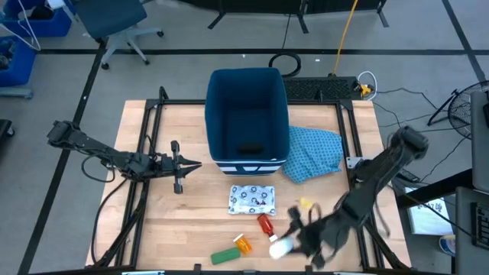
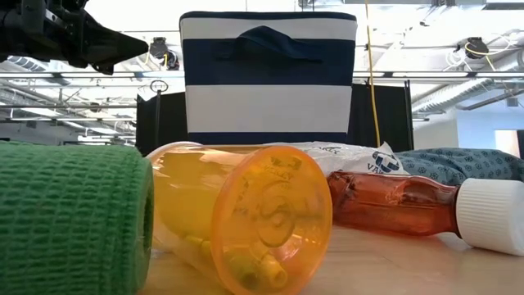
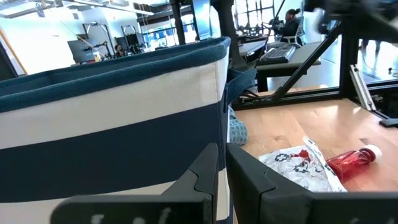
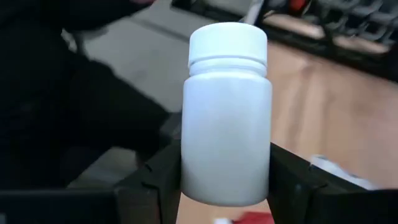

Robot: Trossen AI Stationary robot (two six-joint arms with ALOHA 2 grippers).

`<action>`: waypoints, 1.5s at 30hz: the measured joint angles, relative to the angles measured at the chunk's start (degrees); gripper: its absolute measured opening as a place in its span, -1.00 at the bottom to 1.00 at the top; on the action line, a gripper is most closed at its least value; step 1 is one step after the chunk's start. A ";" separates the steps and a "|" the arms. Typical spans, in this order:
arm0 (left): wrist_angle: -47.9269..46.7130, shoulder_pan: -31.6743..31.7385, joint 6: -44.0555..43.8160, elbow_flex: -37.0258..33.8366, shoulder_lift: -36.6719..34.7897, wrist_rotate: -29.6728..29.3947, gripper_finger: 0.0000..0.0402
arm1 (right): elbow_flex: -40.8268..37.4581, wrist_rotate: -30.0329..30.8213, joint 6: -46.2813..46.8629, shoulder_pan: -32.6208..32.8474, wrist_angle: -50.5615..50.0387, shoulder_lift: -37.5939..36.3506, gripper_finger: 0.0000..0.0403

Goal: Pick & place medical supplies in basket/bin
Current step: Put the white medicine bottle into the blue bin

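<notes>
My right gripper clamps a white plastic bottle near the table's front edge, beside the red bottle and orange vial. The patterned flat packet lies between it and the deep dark-blue striped bin. My left gripper, fingers nearly closed and empty, waits left of the bin.

blue cloth rt of bin (crumpled), yellow cable.

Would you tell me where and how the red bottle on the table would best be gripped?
Probably across its red body, from above. The red bottle lies on its side on the table, white cap toward the front edge. The orange vial and the patterned packet lie close by, so straddle the midsection with fingers either side.
</notes>
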 joint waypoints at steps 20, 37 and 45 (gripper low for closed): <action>0.11 0.01 1.48 0.00 0.00 -0.11 -0.82 | -49.91 4.44 -13.00 -7.24 41.10 -44.18 -0.12; 4.01 0.01 5.31 0.00 -0.02 -0.66 -0.82 | -50.08 0.42 -18.82 -13.99 32.94 -49.76 -0.13; 3.08 0.01 6.07 0.00 0.00 -0.68 -0.82 | -56.63 -2.20 -15.48 -13.86 42.91 -49.76 -0.13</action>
